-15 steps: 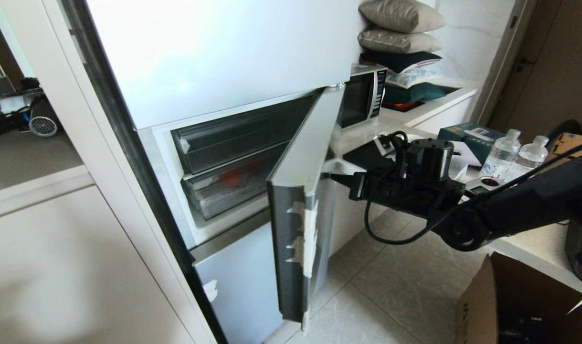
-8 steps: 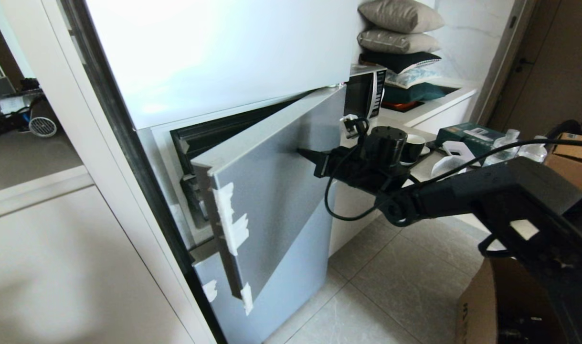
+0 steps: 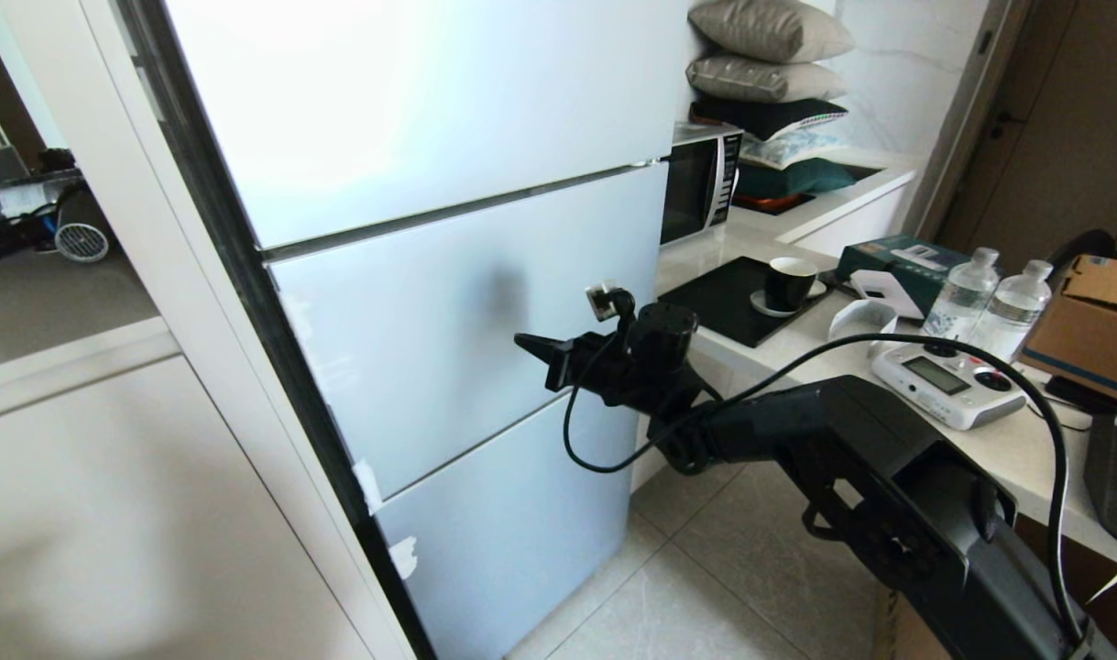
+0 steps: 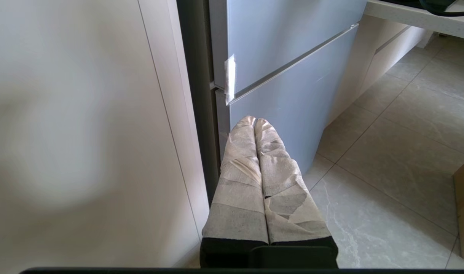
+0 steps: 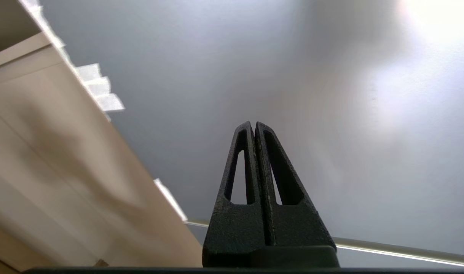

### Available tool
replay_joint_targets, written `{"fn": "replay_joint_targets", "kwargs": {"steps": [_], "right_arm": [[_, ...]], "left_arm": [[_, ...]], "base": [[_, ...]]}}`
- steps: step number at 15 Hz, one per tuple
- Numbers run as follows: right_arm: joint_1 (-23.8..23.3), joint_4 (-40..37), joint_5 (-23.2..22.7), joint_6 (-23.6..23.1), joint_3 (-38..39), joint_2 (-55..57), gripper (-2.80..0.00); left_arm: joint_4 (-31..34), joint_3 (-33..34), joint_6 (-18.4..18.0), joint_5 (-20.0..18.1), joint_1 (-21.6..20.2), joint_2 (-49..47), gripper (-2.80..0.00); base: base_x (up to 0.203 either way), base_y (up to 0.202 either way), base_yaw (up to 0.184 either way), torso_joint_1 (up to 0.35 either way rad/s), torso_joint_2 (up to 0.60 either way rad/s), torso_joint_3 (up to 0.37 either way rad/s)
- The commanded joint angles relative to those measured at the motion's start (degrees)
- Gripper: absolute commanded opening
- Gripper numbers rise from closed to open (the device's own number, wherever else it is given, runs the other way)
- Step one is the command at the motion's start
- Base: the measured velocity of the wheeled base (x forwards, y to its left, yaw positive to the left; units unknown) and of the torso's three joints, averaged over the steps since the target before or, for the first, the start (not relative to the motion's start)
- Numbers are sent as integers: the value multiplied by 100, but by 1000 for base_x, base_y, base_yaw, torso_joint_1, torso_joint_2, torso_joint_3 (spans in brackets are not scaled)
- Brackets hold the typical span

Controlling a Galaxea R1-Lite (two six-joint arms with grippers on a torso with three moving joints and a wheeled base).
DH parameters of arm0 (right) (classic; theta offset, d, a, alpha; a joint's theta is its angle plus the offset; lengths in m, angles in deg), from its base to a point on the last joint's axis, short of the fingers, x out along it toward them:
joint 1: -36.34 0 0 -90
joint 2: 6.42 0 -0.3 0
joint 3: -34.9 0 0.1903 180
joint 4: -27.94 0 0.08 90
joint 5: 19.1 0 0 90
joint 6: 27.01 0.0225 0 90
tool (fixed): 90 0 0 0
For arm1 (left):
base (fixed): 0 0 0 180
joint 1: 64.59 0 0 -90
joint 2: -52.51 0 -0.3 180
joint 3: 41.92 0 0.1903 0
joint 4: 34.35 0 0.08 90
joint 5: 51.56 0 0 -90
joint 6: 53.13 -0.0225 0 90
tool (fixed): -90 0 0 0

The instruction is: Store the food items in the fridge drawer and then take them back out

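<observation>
Food items and fridge drawer out of sight, hidden behind the closed middle door (image 3: 448,330) of the fridge (image 3: 411,110), flush between the upper door and the lowest glossy panel (image 3: 512,541). Right gripper (image 3: 526,343) level at that middle door's front, tip at or just off the pale surface, contact not clear; fingers (image 5: 254,152) pressed together, holding nothing, a soft shadow on the panel just above the tip. Black cable (image 3: 595,431) looped below the wrist, right arm (image 3: 851,467) reaching in from the lower right. White tape scraps (image 3: 367,484) along the doors' left edge, next to the dark fridge frame. Left gripper (image 4: 254,121) low near the fridge's bottom left corner, above the tiled floor (image 4: 388,171), tape-wrapped fingers (image 4: 273,182) closed against each other, empty, pointing toward the lowest panel. To the right of the fridge, a counter (image 3: 1007,449) with a microwave (image 3: 700,183) at its far end, a black mat (image 3: 732,298) with a dark cup (image 3: 789,282) on a saucer, a teal box (image 3: 897,261), two water bottles (image 3: 966,293), a white controller (image 3: 943,376) near the front edge, and a cardboard box (image 3: 1085,316) at the right edge. Pillows (image 3: 764,55) stacked beyond the microwave.
</observation>
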Motion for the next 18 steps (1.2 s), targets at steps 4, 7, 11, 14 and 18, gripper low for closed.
{"fn": "replay_joint_targets", "kwargs": {"steps": [4, 7, 11, 14, 18], "right_arm": [[20, 28, -15, -10, 46, -200, -280], [46, 39, 149, -118, 721, -729, -280], [26, 28, 433, -727, 3886, -3134, -280], [-130, -281, 1301, -1047, 5820, -5810, -280], [-726, -1790, 2901, -1364, 7428, -9414, -280]], "left_arm": [[-1, -1, 0, 0, -2, -6, -280], [-1, 2, 0, 0, -2, -6, -280], [-1, 2, 0, 0, -2, -6, -280], [-1, 2, 0, 0, -2, -6, -280], [-1, 2, 0, 0, -2, -6, -280]], "base": [[0, 0, 0, 0, 0, 0], [0, 0, 0, 0, 0, 0], [0, 0, 0, 0, 0, 0], [0, 0, 0, 0, 0, 0], [0, 0, 0, 0, 0, 0]]}}
